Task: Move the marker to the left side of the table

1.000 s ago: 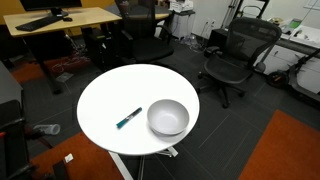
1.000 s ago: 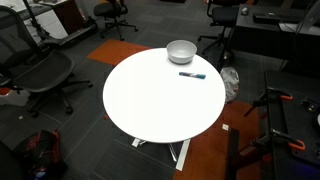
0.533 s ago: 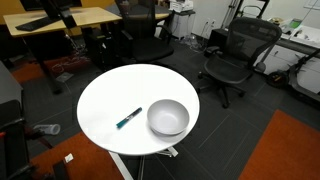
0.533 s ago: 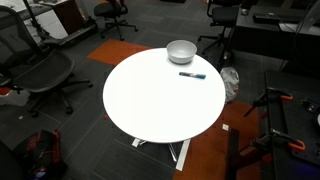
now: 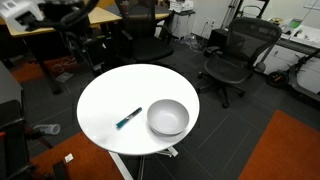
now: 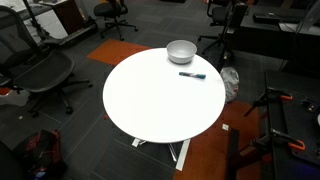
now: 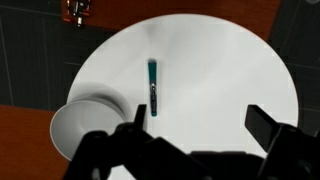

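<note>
Wrist view: the dark gripper (image 7: pixel 197 112), jaws spread wide and empty, hangs at the lower edge above the round, smooth white table (image 7: pixel 225 65). The slim teal marker (image 7: pixel 154 85) lies left of centre, near the rounded grey-white bowl (image 7: pixel 85 125) at lower left; bare tabletop runs to the right rim.

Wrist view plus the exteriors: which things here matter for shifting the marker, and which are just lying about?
Part of the job:
- the marker
- the round white table
- the gripper, open above them

Just lying about:
- the bowl beside the marker
- the office chairs around the table
</note>
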